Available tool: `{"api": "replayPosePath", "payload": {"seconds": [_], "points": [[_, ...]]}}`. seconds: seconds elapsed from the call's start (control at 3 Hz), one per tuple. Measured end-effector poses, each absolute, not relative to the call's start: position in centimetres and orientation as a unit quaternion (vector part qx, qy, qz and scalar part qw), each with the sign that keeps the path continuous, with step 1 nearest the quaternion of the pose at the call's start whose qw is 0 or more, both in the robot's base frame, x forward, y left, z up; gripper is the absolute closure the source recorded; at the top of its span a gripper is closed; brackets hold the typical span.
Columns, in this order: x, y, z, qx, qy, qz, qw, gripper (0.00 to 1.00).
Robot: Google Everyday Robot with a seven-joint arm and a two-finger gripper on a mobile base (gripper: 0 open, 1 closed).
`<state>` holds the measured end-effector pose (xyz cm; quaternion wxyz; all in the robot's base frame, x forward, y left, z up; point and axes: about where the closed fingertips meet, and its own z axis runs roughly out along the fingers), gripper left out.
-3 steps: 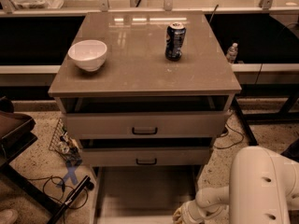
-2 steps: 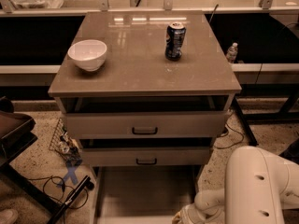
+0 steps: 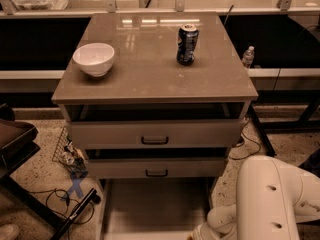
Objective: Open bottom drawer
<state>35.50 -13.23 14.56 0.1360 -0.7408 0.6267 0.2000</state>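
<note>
The bottom drawer (image 3: 155, 209) is pulled out toward me, under the two upper drawer fronts. I see its pale smooth interior. Its front and handle are cut off by the lower edge of the view. My white arm (image 3: 272, 199) comes in from the lower right. My gripper (image 3: 197, 232) is at the very bottom edge, by the open drawer's front right corner, mostly cut off by the frame.
The middle drawer (image 3: 157, 169) and top drawer (image 3: 155, 135), each with a black bar handle, stand slightly ajar. A white bowl (image 3: 93, 59) and a soda can (image 3: 187, 44) stand on the cabinet top (image 3: 150, 79). Cables (image 3: 67, 199) and a dark chair (image 3: 12, 144) are at the left.
My arm has shifted slightly to the left at the lower right. The drawers, bowl and can have not moved.
</note>
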Motion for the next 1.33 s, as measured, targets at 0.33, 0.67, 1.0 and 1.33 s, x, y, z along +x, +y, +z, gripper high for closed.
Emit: {"api": "replayPosePath", "payload": {"seconds": [0.33,0.67,1.0,1.33], "points": [[35.52,-13.25,14.57,-0.741,0.627,0.2,0.136,1.0],[35.28,-13.12,14.46,-0.741,0.626,0.202,0.135,0.75],[35.14,-13.03,14.39,-0.741,0.626,0.204,0.135,0.52],[34.97,-12.94,14.31,-0.74,0.626,0.205,0.134,0.28]]}}
